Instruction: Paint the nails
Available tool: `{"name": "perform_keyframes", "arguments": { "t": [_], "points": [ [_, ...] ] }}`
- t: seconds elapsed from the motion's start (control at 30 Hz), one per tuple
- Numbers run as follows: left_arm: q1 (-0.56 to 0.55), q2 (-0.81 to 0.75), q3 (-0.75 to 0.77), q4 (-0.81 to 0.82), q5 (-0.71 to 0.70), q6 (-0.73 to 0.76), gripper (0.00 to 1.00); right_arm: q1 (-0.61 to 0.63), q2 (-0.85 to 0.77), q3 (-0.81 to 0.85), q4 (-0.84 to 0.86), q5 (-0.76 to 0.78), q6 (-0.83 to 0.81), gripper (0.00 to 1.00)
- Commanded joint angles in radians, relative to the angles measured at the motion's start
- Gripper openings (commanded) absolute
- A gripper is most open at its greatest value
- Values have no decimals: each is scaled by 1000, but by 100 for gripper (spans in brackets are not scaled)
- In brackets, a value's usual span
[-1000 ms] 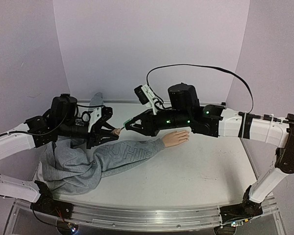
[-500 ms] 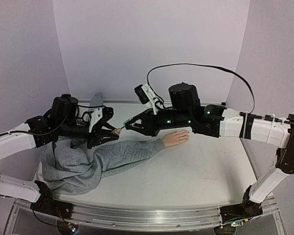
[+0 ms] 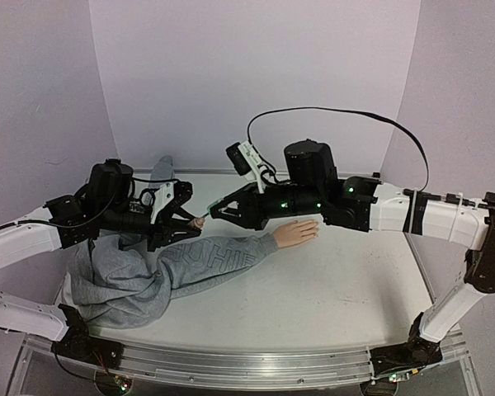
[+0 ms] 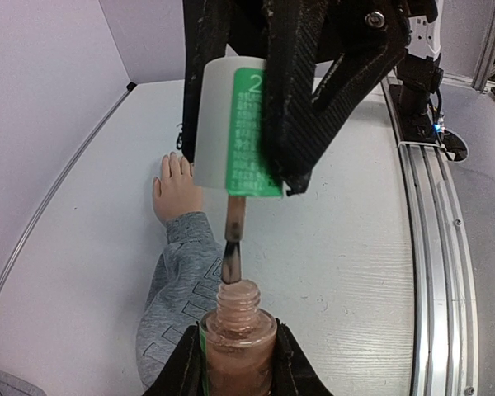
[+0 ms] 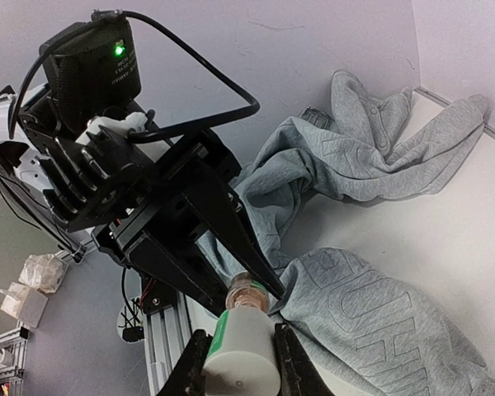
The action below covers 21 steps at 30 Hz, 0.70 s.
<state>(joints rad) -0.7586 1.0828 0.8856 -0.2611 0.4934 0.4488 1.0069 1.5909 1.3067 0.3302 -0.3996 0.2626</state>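
My left gripper (image 4: 238, 365) is shut on a small nail polish bottle (image 4: 238, 334) of peach-brown liquid, its neck open. My right gripper (image 5: 241, 363) is shut on the white cap (image 5: 243, 355) with a green label. The cap's brush (image 4: 233, 256) has its dark tip right at the bottle's mouth. From above, the two grippers meet over the grey sleeve (image 3: 214, 262), left gripper (image 3: 190, 221) facing right gripper (image 3: 217, 210). The peach mannequin hand (image 3: 295, 233) lies flat on the table to the right of them, under the right arm. Its nails are too small to make out.
The grey sweatshirt's body (image 3: 115, 280) is heaped at the table's left, with more cloth (image 5: 371, 157) toward the back wall. An aluminium rail (image 4: 433, 214) runs along the near edge. A black cable (image 3: 338, 111) arcs above the right arm.
The left arm has edged slightly to the right. Both grips and the brush at the bottle's mouth look the same.
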Motion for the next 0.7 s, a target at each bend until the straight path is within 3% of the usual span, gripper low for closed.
{"name": "perform_keyframes", "arguments": {
  "t": [0.0, 0.67],
  "points": [
    [-5, -13, 10, 33, 2, 10, 0, 6, -3, 16, 52, -17, -2, 0],
    [-5, -13, 10, 33, 15, 9, 0, 8, 42, 30, 57, -48, 1, 0]
  ]
}}
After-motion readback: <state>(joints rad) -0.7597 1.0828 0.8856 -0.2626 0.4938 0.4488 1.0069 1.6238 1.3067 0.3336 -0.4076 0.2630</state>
